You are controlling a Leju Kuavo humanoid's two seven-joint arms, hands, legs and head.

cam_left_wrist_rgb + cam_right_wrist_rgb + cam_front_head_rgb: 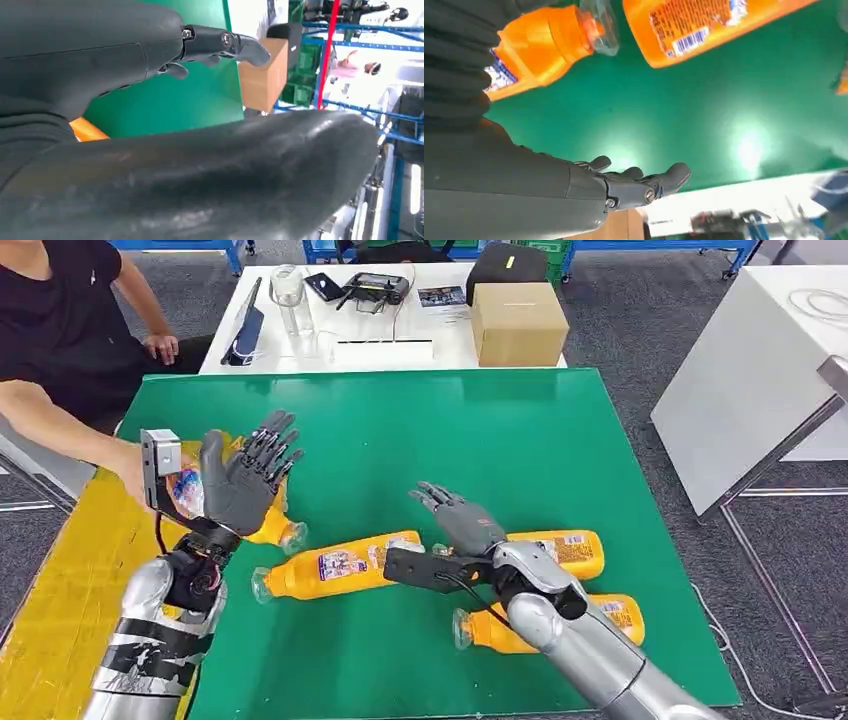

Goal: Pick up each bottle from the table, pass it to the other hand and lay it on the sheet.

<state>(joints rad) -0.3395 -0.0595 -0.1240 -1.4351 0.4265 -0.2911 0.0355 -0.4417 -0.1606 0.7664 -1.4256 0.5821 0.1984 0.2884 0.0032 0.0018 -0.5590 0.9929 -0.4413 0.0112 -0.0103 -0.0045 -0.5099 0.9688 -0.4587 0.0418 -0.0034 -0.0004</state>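
Note:
Several orange bottles with clear caps lie on the green tabletop (520, 440). One bottle (272, 527) lies at the tabletop's left side, partly hidden behind my left hand (243, 483), which is raised with the palm up and fingers spread, holding nothing. Another bottle (340, 565) lies in the middle. My right hand (462, 523) hovers flat and open over the tabletop, beside a third bottle (570, 550). A further bottle (610, 620) lies under my right forearm. In the right wrist view, a capped bottle (541, 52) and a bottle base (704, 30) lie beyond the fingers (644, 187).
A person sits at the left, with a hand (128, 468) at the end of the left bottle. Behind the green tabletop, a white table holds a cardboard box (518, 322), a clear cup (288, 290) and devices. Another white table (760, 370) stands to the right. A yellow sheet (70, 580) lies on the left of the green tabletop.

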